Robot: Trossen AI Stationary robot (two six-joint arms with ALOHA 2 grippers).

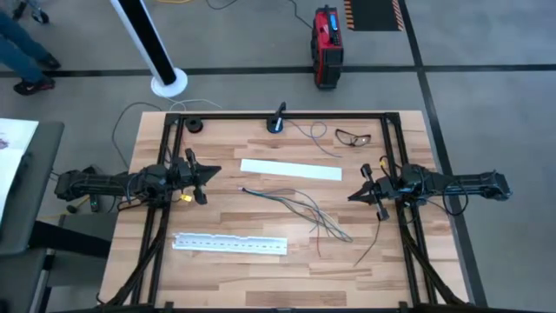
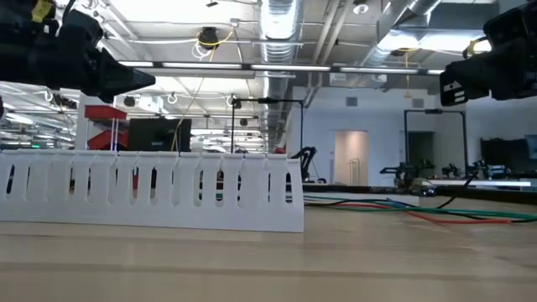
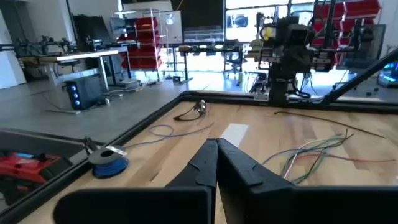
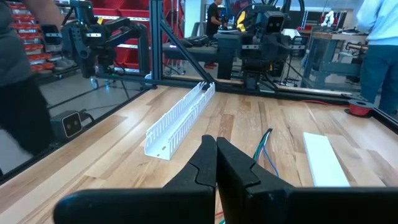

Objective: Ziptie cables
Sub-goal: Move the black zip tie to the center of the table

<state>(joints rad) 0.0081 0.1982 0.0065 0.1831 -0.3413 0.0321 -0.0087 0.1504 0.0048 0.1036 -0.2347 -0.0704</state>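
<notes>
Start of task: loose thin grey and dark cables [image 1: 300, 209] lie mid-tabletop [image 1: 226, 217], untouched. We see left gripper [image 1: 211, 174] and right gripper [image 1: 354, 196] jaws closed, empty; gathering comes next.

The cables [image 1: 300, 209] lie loose on the wooden table; thin grey and dark wires, splayed in a straggly bunch mid-table.

Right gripper [image 4: 216, 163], jaws closed, faces the cables [image 4: 264, 149] between slotted duct [image 4: 177, 118] and white strip [image 4: 324, 158].
</notes>
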